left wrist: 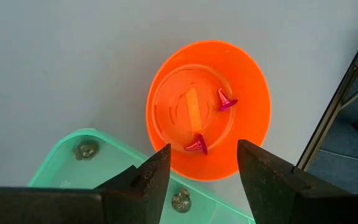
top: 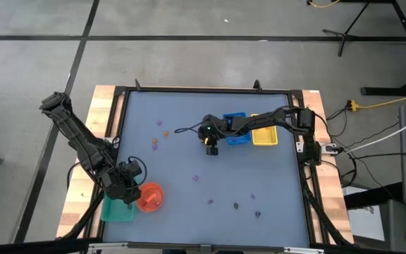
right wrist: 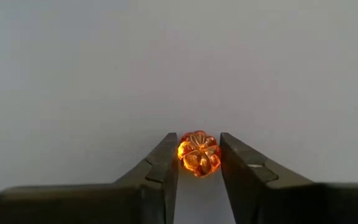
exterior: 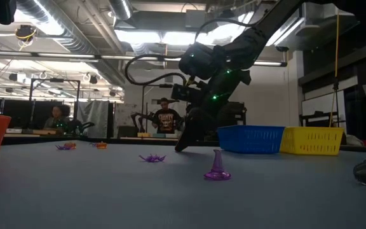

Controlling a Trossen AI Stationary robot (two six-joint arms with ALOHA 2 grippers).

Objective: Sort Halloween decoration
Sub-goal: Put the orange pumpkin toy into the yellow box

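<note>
- My right arm reaches in from the table's right edge, elbow bent, and stretches across to the middle.
- My right gripper [top: 211,147] points down at the surface, its fingers [right wrist: 160,168] drawn in close on both sides of a small orange pumpkin bead [right wrist: 198,153]; I cannot tell whether they press it.
- My left arm folds in from the left edge toward the near-left corner.
- My left gripper [left wrist: 199,168] hangs there, fingers spread and empty.
</note>
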